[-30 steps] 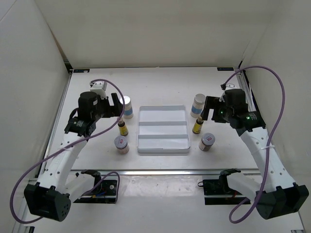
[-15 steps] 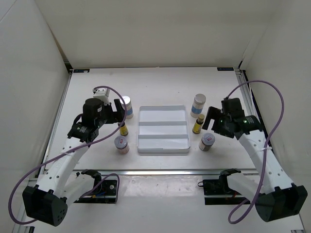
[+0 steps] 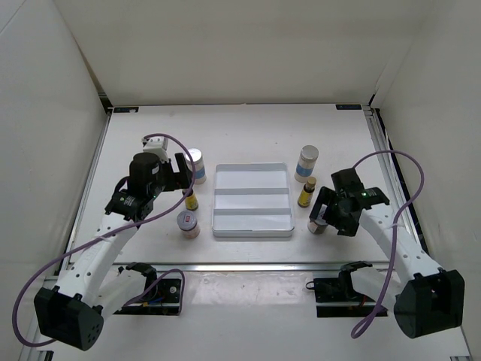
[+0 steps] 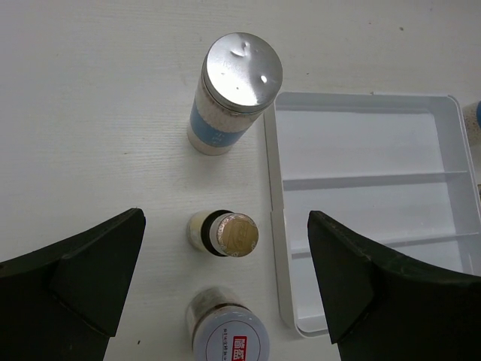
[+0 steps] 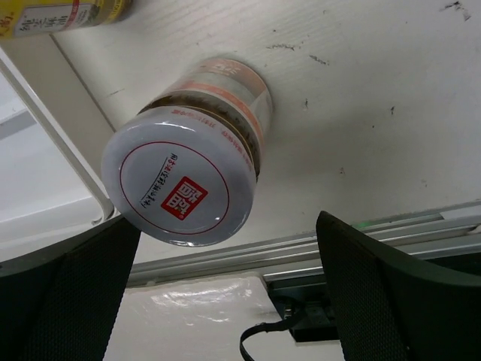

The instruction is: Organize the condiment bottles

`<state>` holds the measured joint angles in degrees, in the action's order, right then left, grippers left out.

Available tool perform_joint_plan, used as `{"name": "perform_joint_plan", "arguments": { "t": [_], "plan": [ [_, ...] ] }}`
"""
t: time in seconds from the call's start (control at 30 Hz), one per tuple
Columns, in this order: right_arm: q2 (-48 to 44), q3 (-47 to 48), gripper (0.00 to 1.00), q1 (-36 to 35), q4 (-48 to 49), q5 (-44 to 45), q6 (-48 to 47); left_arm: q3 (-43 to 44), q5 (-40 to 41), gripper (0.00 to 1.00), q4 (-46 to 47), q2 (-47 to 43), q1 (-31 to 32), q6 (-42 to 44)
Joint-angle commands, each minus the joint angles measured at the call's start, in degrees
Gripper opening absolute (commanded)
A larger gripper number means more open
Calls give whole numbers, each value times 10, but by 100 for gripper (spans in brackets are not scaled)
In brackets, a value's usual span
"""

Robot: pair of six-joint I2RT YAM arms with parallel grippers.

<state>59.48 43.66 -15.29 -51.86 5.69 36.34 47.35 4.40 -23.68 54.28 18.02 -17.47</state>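
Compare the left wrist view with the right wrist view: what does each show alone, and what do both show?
Left wrist only: a blue-banded white bottle, a tan-capped yellow bottle and the left jar, in a row. Right wrist only: the right jar close up, a second yellow bottle's label, the table's metal rail. Both: the white tray's rim.

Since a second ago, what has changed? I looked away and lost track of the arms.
The right gripper swung toward the near edge and now hangs open over the right short jar. The left gripper shifted slightly. Nothing was grasped. Bottles and tray stayed put.
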Motion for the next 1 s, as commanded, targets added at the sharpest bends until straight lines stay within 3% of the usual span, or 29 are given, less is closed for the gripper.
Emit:
{"name": "perform_joint_plan", "arguments": {
  "t": [0.0, 0.3, 0.47, 0.57, 0.7, 0.8, 0.87, 0.97],
  "plan": [
    [-8, -9, 100, -3, 44, 11, 23, -1, 17, 100, -8, 0, 3, 2],
    [61, -14, 95, -8, 87, 29, 10, -1, 17, 100, -8, 0, 3, 2],
    [90, -14, 82, -8, 114, 36, -1, -1, 17, 100, -8, 0, 8, 2],
    [96, -8, 66, -13, 114, 42, -14, -1, 17, 100, -8, 0, 8, 2],
    [79, 6, 31, -33, 102, 49, -19, -1, 17, 100, -8, 0, 8, 2],
    [52, 35, 14, -72, 72, 49, -19, -1, 17, 100, -8, -5, 8, 2],
    [30, 69, 4, -113, 45, 71, -19, -1, 17, 100, -8, -5, 8, 2],
    [24, 125, 0, -175, 11, 107, -19, -1, 23, 100, -14, -5, 8, 2]
  ]
}}
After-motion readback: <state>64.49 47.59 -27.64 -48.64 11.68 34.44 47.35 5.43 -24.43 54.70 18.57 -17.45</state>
